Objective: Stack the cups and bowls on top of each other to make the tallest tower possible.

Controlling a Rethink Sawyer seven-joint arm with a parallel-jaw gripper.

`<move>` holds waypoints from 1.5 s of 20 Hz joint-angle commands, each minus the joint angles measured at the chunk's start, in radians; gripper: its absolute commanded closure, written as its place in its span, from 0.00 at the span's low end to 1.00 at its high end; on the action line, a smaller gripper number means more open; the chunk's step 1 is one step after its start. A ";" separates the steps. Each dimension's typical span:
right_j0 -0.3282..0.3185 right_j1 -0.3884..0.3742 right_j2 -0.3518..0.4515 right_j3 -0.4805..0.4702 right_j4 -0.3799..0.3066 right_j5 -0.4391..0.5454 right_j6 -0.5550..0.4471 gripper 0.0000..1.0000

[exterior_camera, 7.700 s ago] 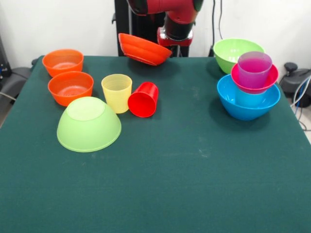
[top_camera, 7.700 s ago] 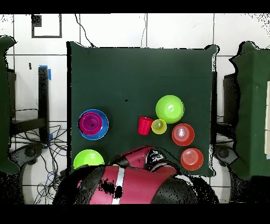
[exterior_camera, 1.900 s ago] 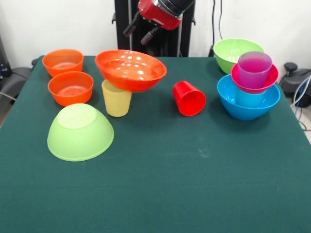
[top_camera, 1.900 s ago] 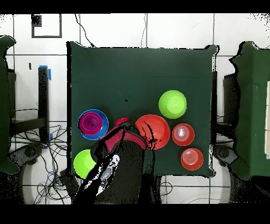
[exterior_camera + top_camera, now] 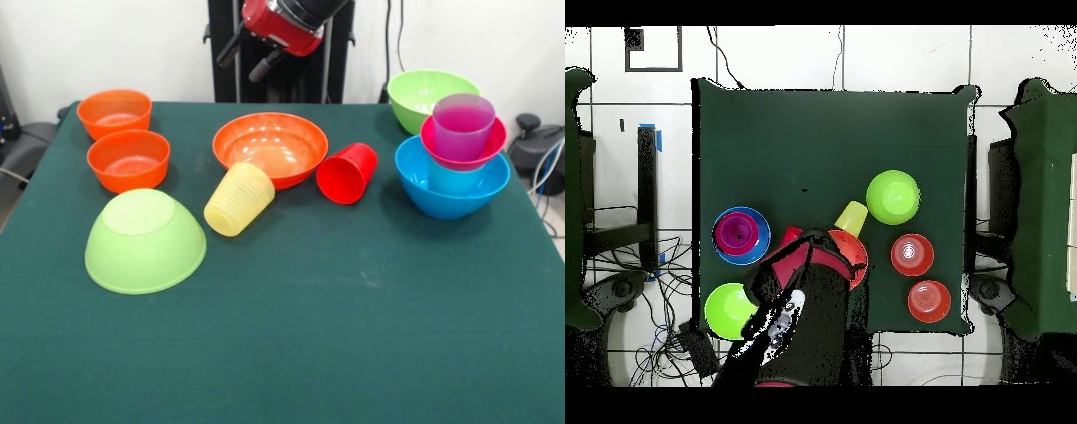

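Observation:
At the right, a stack stands in the large blue bowl (image 5: 452, 187): a light blue cup (image 5: 452, 179), the small magenta bowl (image 5: 484, 150) on it, and the purple cup (image 5: 463, 126) on top. The stack also shows in the overhead view (image 5: 742, 236). A yellow cup (image 5: 238, 199) and a red cup (image 5: 347, 173) lie on their sides beside the wide orange bowl (image 5: 270, 146). One lime green bowl (image 5: 145, 240) lies upside down, another (image 5: 419, 95) stands upright. Two small orange bowls (image 5: 115, 112) (image 5: 129, 159) stand at the left. My gripper (image 5: 252, 55) hangs drawn back at the top edge, holding nothing that I can see.
The green table (image 5: 291, 353) has a wide bare stretch at its front. In the overhead view the arm (image 5: 800, 300) covers part of the wide orange bowl (image 5: 857, 256) and the red cup (image 5: 789, 236). Cables lie off the table's right edge.

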State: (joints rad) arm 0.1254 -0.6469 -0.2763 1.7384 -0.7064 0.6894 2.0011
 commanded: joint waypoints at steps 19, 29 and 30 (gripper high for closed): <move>-0.456 0.393 0.450 0.042 0.167 -0.442 0.005 0.00; -0.466 0.407 0.458 0.034 0.161 -0.432 0.002 0.00; -0.469 0.407 0.461 0.035 0.163 -0.430 0.000 0.00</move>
State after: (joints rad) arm -0.3387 -0.4399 0.0022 1.7654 -0.5365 0.3099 2.0013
